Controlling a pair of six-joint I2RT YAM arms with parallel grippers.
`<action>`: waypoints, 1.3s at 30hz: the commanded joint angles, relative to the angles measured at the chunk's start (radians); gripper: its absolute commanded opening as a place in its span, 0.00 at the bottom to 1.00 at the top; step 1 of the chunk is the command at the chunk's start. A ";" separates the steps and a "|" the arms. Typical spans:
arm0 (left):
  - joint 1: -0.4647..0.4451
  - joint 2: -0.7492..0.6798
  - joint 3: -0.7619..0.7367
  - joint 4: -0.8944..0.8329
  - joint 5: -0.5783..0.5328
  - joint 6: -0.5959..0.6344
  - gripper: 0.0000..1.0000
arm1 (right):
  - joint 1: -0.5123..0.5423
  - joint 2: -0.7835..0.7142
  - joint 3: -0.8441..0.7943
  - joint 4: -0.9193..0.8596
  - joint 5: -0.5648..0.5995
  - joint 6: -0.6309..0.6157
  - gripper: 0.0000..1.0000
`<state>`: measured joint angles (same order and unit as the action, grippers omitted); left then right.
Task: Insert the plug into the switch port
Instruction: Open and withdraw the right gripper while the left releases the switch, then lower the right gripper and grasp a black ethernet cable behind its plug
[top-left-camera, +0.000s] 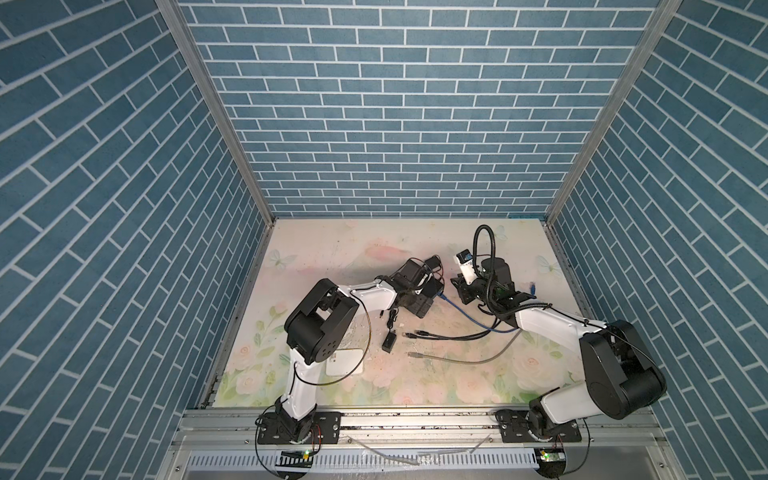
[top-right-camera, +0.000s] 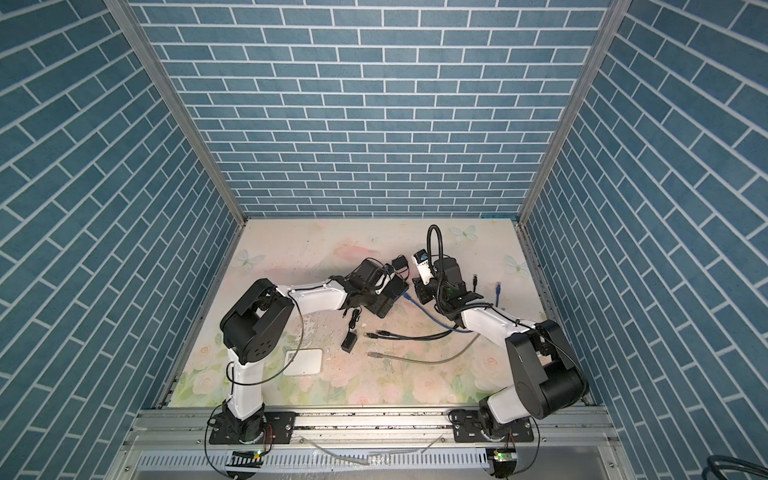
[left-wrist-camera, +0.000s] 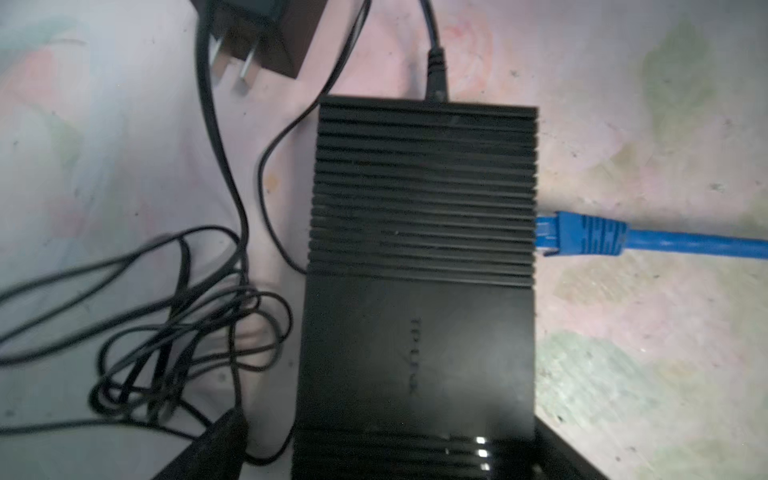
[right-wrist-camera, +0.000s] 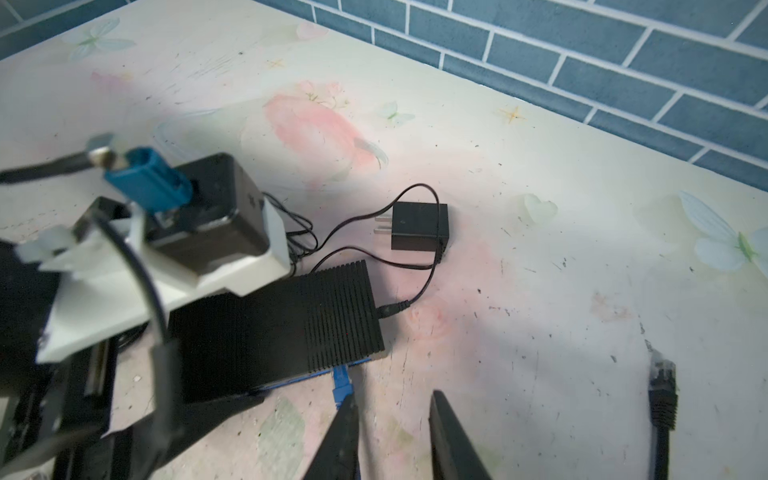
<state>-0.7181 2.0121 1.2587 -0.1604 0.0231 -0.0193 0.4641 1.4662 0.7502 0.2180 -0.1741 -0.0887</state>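
Observation:
The switch (left-wrist-camera: 419, 257) is a black ribbed box lying flat on the flowered table, seen in both top views (top-left-camera: 424, 301) (top-right-camera: 384, 299). The blue plug (left-wrist-camera: 577, 233) sits in a port on its side, its blue cable trailing away over the table (top-left-camera: 441, 296). My left gripper (left-wrist-camera: 390, 440) is open, with one finger on each side of the switch's near end; one finger stands clearly off its edge. My right gripper (right-wrist-camera: 394, 399) is open just behind the plug (right-wrist-camera: 341, 378), with nothing between its fingers. The blue cable runs under one of its fingers.
A black power adapter (right-wrist-camera: 419, 226) lies beyond the switch, its thin cord plugged into the end and tangled beside it (left-wrist-camera: 166, 324). A loose black network plug (right-wrist-camera: 663, 386) lies near my right gripper. Black (top-left-camera: 449, 336) and grey (top-left-camera: 457, 358) cables and a white box (top-left-camera: 345, 361) lie nearer the front.

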 joint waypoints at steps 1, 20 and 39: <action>0.006 -0.012 -0.023 -0.073 -0.038 0.007 1.00 | -0.001 -0.030 -0.025 -0.068 -0.078 -0.075 0.29; 0.022 -0.255 -0.070 0.005 0.008 -0.031 1.00 | 0.115 -0.078 0.000 -0.396 -0.345 -0.443 0.22; 0.111 -0.549 -0.398 0.122 -0.063 -0.187 1.00 | 0.171 0.036 0.121 -0.503 -0.492 -0.345 0.20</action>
<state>-0.6304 1.5036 0.8944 -0.0837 -0.0216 -0.1684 0.6235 1.4734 0.8448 -0.2874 -0.6430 -0.4908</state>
